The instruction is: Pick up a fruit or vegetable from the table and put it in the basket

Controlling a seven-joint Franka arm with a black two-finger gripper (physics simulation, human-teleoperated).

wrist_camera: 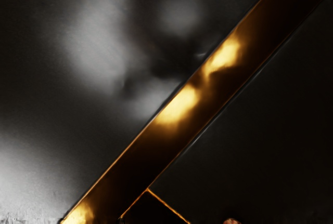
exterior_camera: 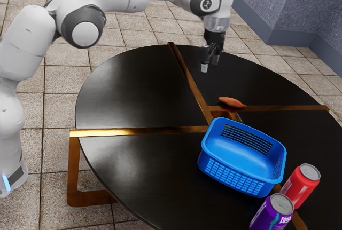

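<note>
Blue basket point(exterior_camera: 235, 180), sweet potato point(exterior_camera: 231, 102) nearby, open claw point(exterior_camera: 210, 64)

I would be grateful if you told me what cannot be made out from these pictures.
- Exterior view: the purple can's base, cut off by the lower edge.
- Exterior view: part of the red can's lower side, behind the purple can.
- Exterior view: exactly what the orange-brown produce is, too small.
- Wrist view: what the reddish sliver belongs to, cut off by the lower edge.
</note>
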